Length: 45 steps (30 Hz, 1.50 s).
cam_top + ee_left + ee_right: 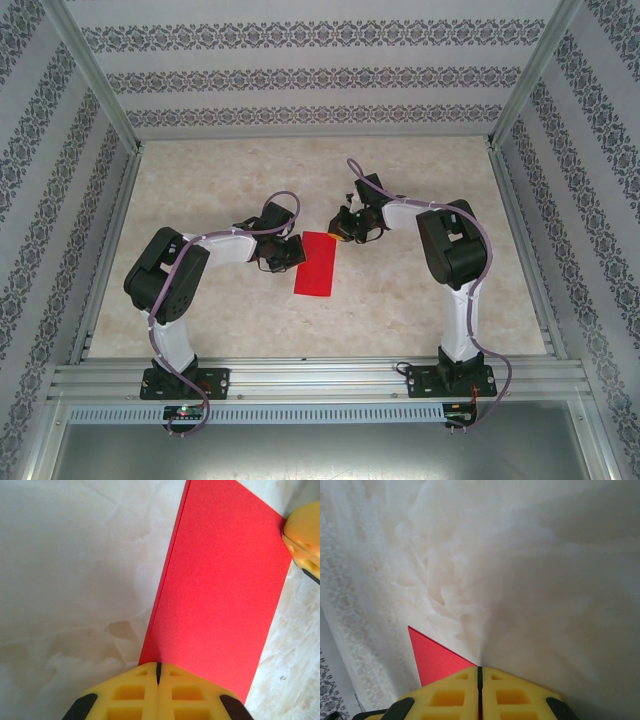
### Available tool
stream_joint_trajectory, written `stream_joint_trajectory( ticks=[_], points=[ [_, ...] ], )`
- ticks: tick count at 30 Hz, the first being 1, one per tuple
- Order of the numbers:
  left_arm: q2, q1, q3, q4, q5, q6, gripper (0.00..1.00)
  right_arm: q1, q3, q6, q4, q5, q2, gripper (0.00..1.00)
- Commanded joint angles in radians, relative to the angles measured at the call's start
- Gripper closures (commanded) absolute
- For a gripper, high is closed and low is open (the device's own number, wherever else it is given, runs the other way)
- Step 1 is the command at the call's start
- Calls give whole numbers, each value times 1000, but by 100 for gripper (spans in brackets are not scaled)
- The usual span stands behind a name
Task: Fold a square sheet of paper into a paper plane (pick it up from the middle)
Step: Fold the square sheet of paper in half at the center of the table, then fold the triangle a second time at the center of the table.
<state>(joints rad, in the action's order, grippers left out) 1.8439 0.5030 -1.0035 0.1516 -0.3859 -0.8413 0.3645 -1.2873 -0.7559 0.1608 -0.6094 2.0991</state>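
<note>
Touching the square sheet of paper [318, 264], folded to a narrow red rectangle lying flat on the desk [420, 300] between the two arms, with both pairs of jaws clenched: left gripper [292, 252] at its left long edge, right gripper [340, 232] at its far right corner.

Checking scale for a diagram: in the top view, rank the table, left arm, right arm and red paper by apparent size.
1. table
2. left arm and right arm: alike, so unranked
3. red paper

Red paper [316, 264] between left claw [294, 254], right claw [341, 234]
</note>
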Motion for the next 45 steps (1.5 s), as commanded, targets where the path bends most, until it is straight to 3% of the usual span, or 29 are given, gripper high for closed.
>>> stream_joint_trajectory(
  ticks=[1,4,6,9,15,18,21,25,39,45],
  points=[
    [63,16,58,156,48,25,100,0,20,7,5,19,13,90],
    [39,16,60,131,6,34,100,-6,16,23,12,-2,-54,87],
    [4,17,50,128,-42,40,100,-4,8,54,64,6,-114,74],
    [-62,19,25,145,-75,44,96,8,54,79,124,85,-218,68],
    [-192,17,5,209,-13,43,83,76,269,19,58,145,-404,58],
    [-209,-3,26,194,-13,29,74,132,337,-12,46,182,-443,57],
    [-209,-46,83,110,-82,-5,65,167,382,-34,41,212,-456,57],
    [-200,-74,106,49,-141,-16,54,184,406,-54,3,174,-444,56],
    [-144,-78,94,21,-183,-15,51,185,373,-84,-75,97,-340,58],
    [-142,-78,95,25,-182,-12,51,183,385,-94,-76,121,-355,59]
  ],
)
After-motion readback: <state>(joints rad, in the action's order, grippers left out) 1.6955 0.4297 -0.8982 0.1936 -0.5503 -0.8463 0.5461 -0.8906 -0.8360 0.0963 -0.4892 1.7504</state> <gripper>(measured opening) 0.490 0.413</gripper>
